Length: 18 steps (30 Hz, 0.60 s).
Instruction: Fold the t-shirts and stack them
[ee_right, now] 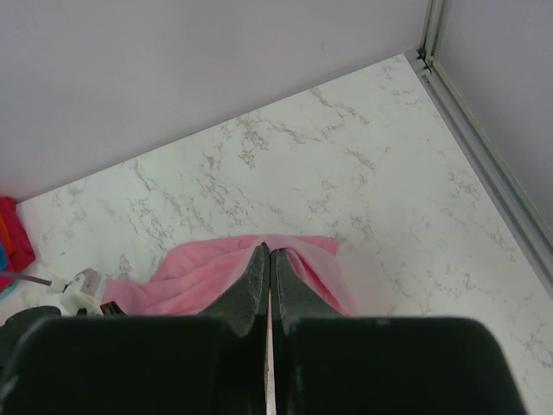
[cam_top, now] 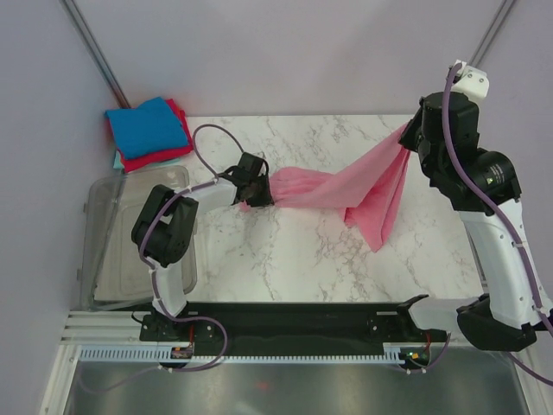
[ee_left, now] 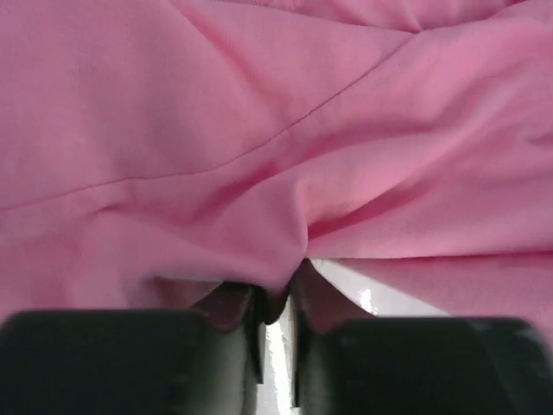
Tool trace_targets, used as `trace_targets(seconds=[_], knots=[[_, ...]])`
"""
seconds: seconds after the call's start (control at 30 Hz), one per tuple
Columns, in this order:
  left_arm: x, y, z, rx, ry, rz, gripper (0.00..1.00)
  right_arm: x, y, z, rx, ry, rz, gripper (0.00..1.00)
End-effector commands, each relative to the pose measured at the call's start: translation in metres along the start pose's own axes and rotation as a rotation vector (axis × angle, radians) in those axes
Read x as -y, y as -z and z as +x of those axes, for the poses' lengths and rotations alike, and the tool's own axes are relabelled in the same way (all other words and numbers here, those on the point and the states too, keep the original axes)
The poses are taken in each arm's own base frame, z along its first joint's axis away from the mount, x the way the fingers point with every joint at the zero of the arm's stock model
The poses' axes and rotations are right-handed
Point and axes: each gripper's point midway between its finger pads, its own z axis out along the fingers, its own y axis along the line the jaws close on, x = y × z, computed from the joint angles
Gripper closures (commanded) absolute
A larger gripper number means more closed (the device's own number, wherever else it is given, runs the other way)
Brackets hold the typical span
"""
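Note:
A pink t-shirt (cam_top: 354,188) hangs stretched between my two grippers above the marble table. My left gripper (cam_top: 259,192) is shut on its left end; in the left wrist view the pink cloth (ee_left: 276,130) fills the frame and is pinched between the fingers (ee_left: 278,303). My right gripper (cam_top: 409,137) is shut on the shirt's right end and holds it raised; in the right wrist view the cloth (ee_right: 199,268) drapes from the closed fingertips (ee_right: 269,252). A stack of folded shirts (cam_top: 149,131), blue on top of red, lies at the table's back left corner.
A clear plastic bin (cam_top: 130,242) stands on the table's left side, beside the left arm. The marble table (cam_top: 294,259) runs to walls at the back and a metal frame post (ee_right: 467,104) at the right.

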Motion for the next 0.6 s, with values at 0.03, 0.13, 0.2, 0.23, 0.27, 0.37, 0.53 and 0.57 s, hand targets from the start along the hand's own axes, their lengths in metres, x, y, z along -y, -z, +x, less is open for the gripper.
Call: trace_targets(seconds=[0.03,0.13,0.2,0.23,0.27,0.37,0.53,0.57], knots=[[0.002,0.013,-0.048,0.113,-0.044,0.000,0.98,0.009,0.016,-0.023,0.078,-0.014,-0.020,1.00],[0.006,0.047,-0.066,0.172,-0.079,-0.008,0.98,0.016,0.027,-0.029,0.097,-0.032,-0.025,1.00],[0.021,0.095,-0.088,0.251,-0.111,0.018,0.98,0.021,0.038,-0.034,0.112,-0.049,-0.033,1.00],[0.020,0.111,-0.084,0.230,-0.125,0.005,0.98,0.024,0.043,-0.037,0.120,-0.061,-0.034,1.00],[0.035,0.149,-0.103,0.303,-0.150,0.040,0.98,0.028,0.050,-0.041,0.133,-0.071,-0.036,1.00],[0.055,0.218,-0.120,0.350,-0.213,0.085,0.98,0.044,0.067,-0.053,0.168,-0.078,-0.001,1.00],[0.059,0.269,-0.158,0.352,-0.297,0.015,0.98,0.070,0.072,-0.062,0.204,-0.022,0.125,1.00],[0.059,0.285,-0.185,0.407,-0.301,0.021,0.98,0.074,0.065,-0.057,0.187,0.009,0.169,1.00]])
